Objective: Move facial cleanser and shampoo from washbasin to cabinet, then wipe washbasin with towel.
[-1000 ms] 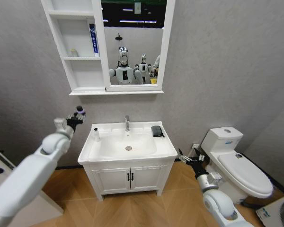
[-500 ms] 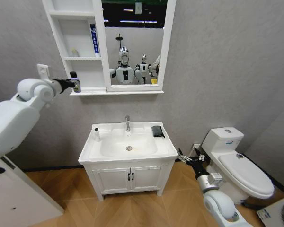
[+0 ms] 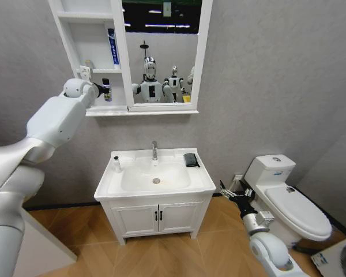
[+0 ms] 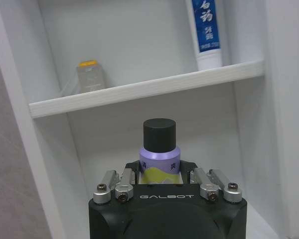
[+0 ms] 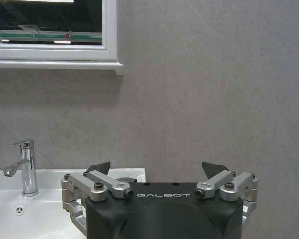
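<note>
Left gripper (image 3: 101, 90): clamped on purple bottle (image 4: 159, 158), upper left, at cabinet (image 3: 95, 57) bottom shelf.
Right gripper (image 3: 235, 196): spread, idle, lower right.
Left: small bottle (image 3: 116, 164), towel (image 3: 190, 159) on washbasin (image 3: 155, 179).

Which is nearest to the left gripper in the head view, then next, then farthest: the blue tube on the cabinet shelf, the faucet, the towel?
From the left gripper, shut on the bottle:
1. Blue tube, one shelf above.
2. Faucet, below, at the washbasin's back.
3. Towel, on the washbasin's right rear corner.
</note>
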